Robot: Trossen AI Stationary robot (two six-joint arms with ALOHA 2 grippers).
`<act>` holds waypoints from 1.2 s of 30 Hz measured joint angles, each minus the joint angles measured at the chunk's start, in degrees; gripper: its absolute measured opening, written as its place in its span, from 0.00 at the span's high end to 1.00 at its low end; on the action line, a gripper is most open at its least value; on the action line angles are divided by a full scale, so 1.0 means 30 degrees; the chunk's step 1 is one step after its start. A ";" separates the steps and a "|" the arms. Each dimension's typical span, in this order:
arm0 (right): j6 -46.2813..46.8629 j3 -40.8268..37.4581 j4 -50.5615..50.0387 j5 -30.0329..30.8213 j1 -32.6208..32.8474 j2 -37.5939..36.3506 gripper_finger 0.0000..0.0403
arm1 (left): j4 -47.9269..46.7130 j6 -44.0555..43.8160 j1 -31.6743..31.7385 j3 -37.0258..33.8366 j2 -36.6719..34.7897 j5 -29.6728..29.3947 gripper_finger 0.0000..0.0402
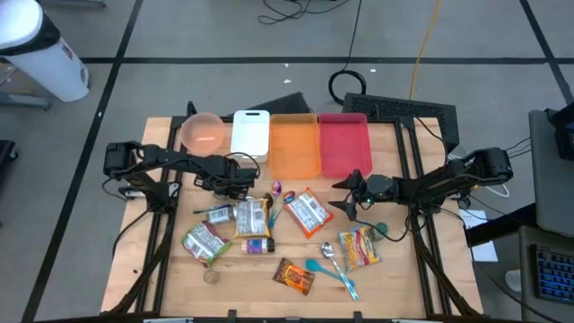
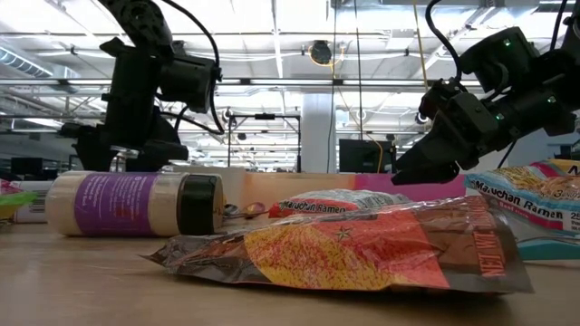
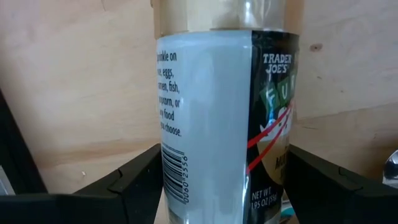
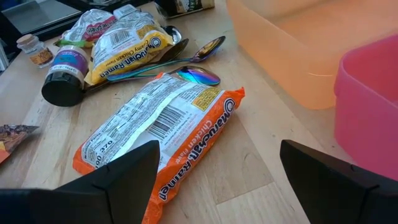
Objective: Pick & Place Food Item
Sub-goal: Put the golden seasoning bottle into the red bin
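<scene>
Left hand (image 1: 235, 182), centre-left of the high view: fingers closed on either side of a white-labelled seasoning jar with a clear cap (image 3: 224, 112). In the left wrist view the jar fills the gap between the fingers; they have closed on it, so I judge the grasp made.

Right hand (image 1: 345, 199), right of centre: fingers fully apart, empty, hanging above the worktop near an orange ramen packet (image 4: 161, 140).

Progress: early. The pink bowl (image 1: 203, 133), white tray (image 1: 250, 132), orange bin (image 1: 294, 144) and red bin (image 1: 343, 142), lined along the upper edge of the worktop, all look empty. Food items lie loose in the lower middle: more ramen packets, a purple-labelled jar with a black cap (image 2: 136, 205), a red-and-yellow foil snack bag (image 2: 349, 252), a teal spoon (image 1: 330, 271). Lift, carry and release all remain.

Surface: light wooden worktop (image 1: 404, 269), slightly cluttered. Room: grey floor with dark tape lines and trailing cables in the high view; the low view shows an open hall with ceiling lights.
</scene>
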 joint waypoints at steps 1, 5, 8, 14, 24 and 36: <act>0.0000 0.0000 0.0000 -0.0003 0.0000 0.0000 0.19 | -0.0300 0.0046 -0.0074 0.0109 -0.0128 -0.0181 0.30; 0.0000 0.0000 -0.0007 0.0004 0.0000 0.0000 0.19 | -0.1549 0.0499 -0.0281 0.0231 -0.0924 -0.0419 0.30; 0.0000 0.0000 -0.0004 0.0004 0.0000 0.0000 0.19 | -0.1926 0.0509 -0.0344 0.0279 -0.2185 -0.0542 0.30; 0.0000 0.0000 0.0014 0.0069 0.0000 0.0000 0.20 | -0.2237 0.0435 -0.0888 0.0323 -0.5290 -0.0616 0.30; 0.0064 0.0000 0.2253 -0.0016 0.0000 0.0000 0.20 | -0.0394 0.1319 -0.2714 0.0374 -1.0590 -0.2502 0.30; -0.1147 0.0007 0.6496 0.0500 -0.0476 0.0000 0.20 | 0.6630 1.4407 -0.4049 0.0374 -1.1796 -0.5987 0.30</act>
